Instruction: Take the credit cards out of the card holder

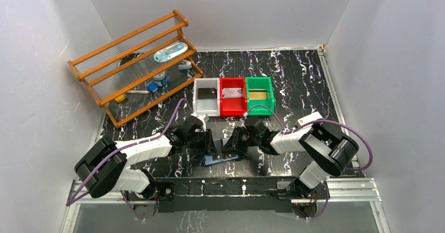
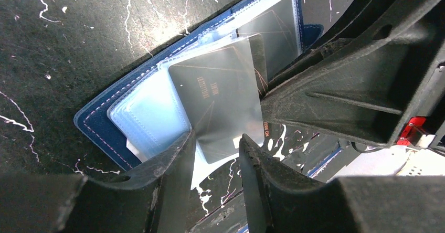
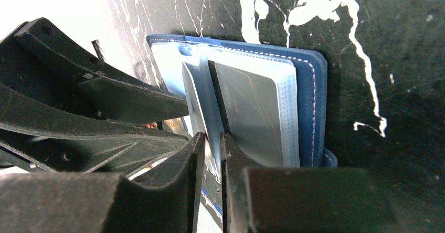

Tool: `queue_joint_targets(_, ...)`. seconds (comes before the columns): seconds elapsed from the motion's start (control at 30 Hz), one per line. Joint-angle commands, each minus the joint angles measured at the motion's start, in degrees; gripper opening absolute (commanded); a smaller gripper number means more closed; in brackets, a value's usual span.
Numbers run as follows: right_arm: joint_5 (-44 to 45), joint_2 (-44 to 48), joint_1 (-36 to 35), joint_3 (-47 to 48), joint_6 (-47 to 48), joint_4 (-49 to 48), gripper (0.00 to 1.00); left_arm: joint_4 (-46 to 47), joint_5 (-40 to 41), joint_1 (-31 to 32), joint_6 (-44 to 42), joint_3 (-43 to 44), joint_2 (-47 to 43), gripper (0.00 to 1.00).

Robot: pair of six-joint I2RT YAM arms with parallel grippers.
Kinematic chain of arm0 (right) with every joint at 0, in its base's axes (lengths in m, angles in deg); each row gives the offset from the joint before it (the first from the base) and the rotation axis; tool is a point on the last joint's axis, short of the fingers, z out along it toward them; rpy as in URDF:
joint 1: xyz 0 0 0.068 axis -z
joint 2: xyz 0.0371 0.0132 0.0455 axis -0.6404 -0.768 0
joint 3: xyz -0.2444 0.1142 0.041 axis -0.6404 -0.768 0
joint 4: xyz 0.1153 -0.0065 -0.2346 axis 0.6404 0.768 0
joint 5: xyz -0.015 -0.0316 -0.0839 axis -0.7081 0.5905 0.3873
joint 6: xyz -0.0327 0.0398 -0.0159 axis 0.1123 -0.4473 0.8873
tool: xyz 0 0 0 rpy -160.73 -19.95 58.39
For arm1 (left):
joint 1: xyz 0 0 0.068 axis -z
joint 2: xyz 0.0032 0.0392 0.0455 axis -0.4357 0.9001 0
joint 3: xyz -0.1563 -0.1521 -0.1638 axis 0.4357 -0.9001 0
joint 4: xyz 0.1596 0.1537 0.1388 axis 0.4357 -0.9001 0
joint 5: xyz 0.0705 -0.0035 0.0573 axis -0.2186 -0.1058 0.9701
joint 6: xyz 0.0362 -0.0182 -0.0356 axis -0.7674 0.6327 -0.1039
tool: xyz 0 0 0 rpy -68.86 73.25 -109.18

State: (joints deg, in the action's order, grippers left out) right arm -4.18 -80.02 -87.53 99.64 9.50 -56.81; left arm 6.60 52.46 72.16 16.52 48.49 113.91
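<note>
Left wrist view shows your left gripper (image 2: 218, 138) with its jaws standing a little apart and the near end of a silvery-grey credit card (image 2: 215, 86) in the gap between them. The card runs on behind one finger, so you cannot tell whether it is pinched. Just beyond those jaws the card's far end meets the clear pockets of the open card holder (image 2: 97, 120), which lies flat on the black marbled table (image 2: 68, 33).

Your right gripper (image 3: 211, 138) has its jaws drawn almost together on a thin clear pocket leaf (image 3: 212, 120) of the holder, seen edge-on. Just beside that leaf another grey card (image 3: 252, 112) lies in its sleeve.

Well beyond both grippers, from the top, you see a white bin (image 1: 195, 96), a red bin (image 1: 233, 108) and a green bin (image 1: 271, 94) in a row. They hold a black card (image 1: 207, 92), a silvery card (image 1: 232, 92) and a gold card (image 1: 257, 94). Farther off to the left of them stands a wooden rack (image 1: 127, 38).
</note>
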Motion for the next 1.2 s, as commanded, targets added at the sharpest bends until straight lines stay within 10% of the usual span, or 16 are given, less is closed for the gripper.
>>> queue_joint_targets(0.0, -1.53, -1.09, 0.15, -1.22, -1.2, -5.58, 0.22, -6.3, 2.79, -0.01, -1.62, -1.53, 0.2, 0.36)
queue_joint_targets(0.53, 2.1, 10.33, 3.15, -2.19, 6.69, 9.94, 0.08, -12.67, 8.58, -0.02, -2.0, -0.55, -5.59, 0.34)
queue_joint_targets(1.17, -6.25, 2.95, 0.92, 1.95, 1.8, -3.1, 0.08, -12.24, 4.79, -0.05, -4.1, 4.8, -11.63, 0.55)
